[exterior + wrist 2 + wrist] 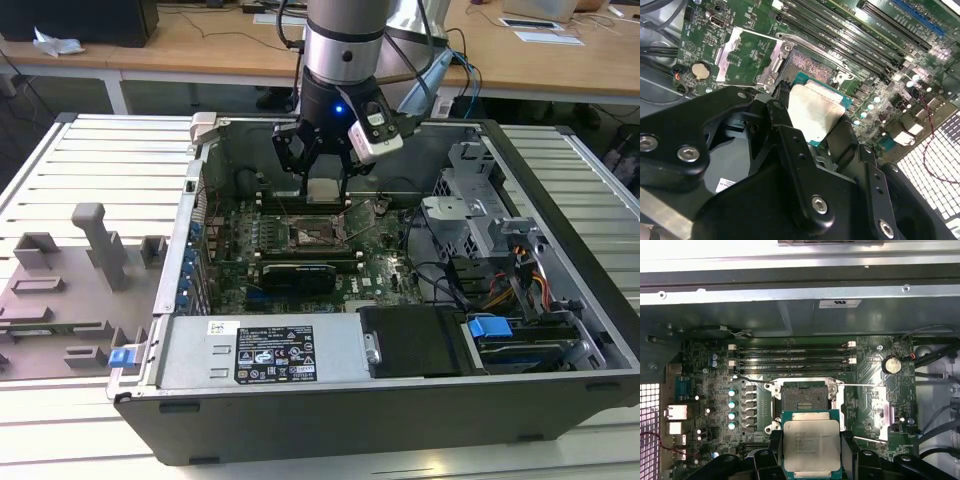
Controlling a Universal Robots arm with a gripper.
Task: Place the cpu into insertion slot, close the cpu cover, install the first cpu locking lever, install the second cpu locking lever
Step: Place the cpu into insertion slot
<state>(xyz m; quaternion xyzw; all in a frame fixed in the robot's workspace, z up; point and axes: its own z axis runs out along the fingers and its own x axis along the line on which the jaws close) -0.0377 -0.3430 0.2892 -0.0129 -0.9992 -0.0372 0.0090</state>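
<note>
Holding cpu (811, 449) flat between jaws clamped on its edges, raised just beside open insertion slot (805, 400) with cpu cover (727, 50) swung aside; likely best kept level, squared to slot, set down straight, no dragging.

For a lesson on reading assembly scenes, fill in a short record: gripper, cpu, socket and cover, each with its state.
insertion slot: square black socket with metal rim, open, empty
cpu cover: thin silvery metal frame, swung open beside the slot
cpu: small flat square chip, silvery top, held clear of the slot
gripper: shut on the cpu
</note>
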